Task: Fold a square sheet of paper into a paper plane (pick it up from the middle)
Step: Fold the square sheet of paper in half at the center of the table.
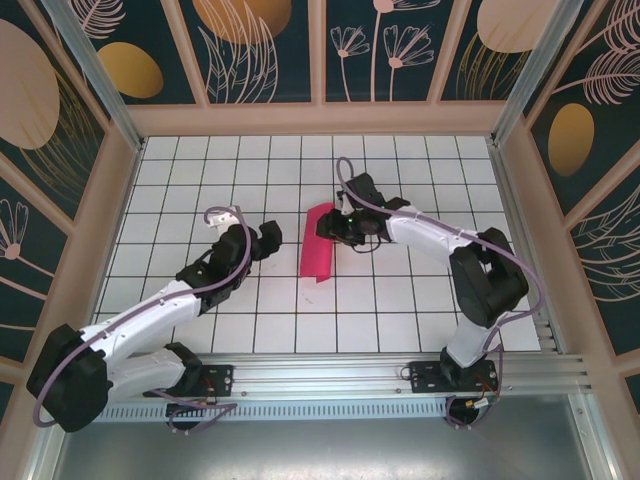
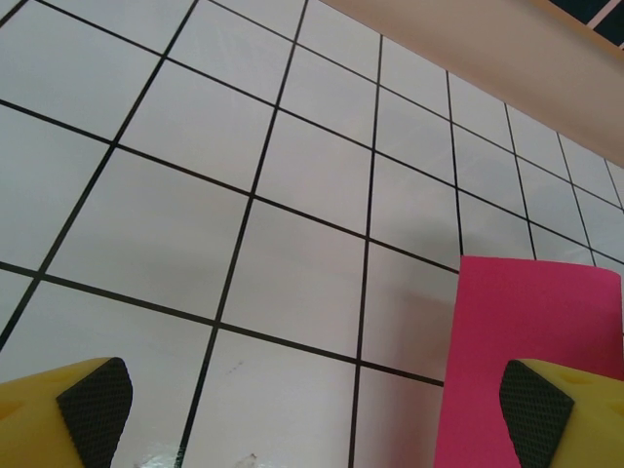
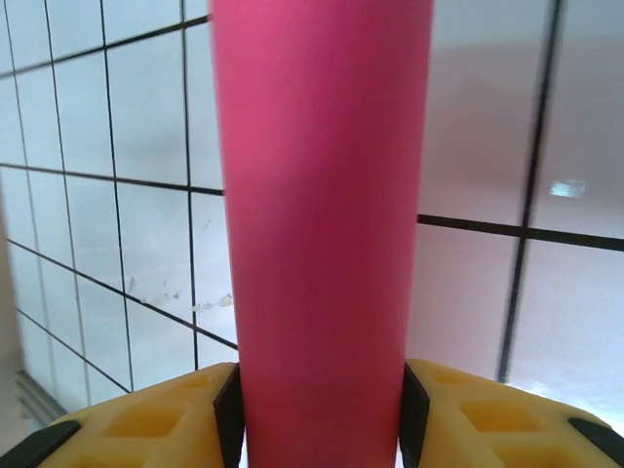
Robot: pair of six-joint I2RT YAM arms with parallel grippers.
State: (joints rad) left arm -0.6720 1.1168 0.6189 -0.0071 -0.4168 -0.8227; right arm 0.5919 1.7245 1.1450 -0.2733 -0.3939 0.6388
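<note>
The square sheet of paper (image 1: 318, 247) is magenta-pink and stands bowed up off the white grid table (image 1: 200, 180) near the middle. My right gripper (image 1: 331, 228) is shut on its far right part. In the right wrist view the sheet (image 3: 322, 195) rises as a curved pink column between the yellow fingers (image 3: 175, 419), and both black pads press its sides at the right gripper (image 3: 320, 414). My left gripper (image 1: 263, 240) hovers open just left of the sheet. In the left wrist view the left gripper (image 2: 317, 419) has bare tile between its pads, and the sheet's pink edge (image 2: 526, 312) lies behind the right fingertip.
Wooden-framed walls (image 1: 320, 118) with dark floral panels close in the table at the back and both sides. An aluminium rail (image 1: 330, 385) carrying the arm bases runs along the near edge. The right arm's elbow (image 1: 488, 275) stands over the right tiles.
</note>
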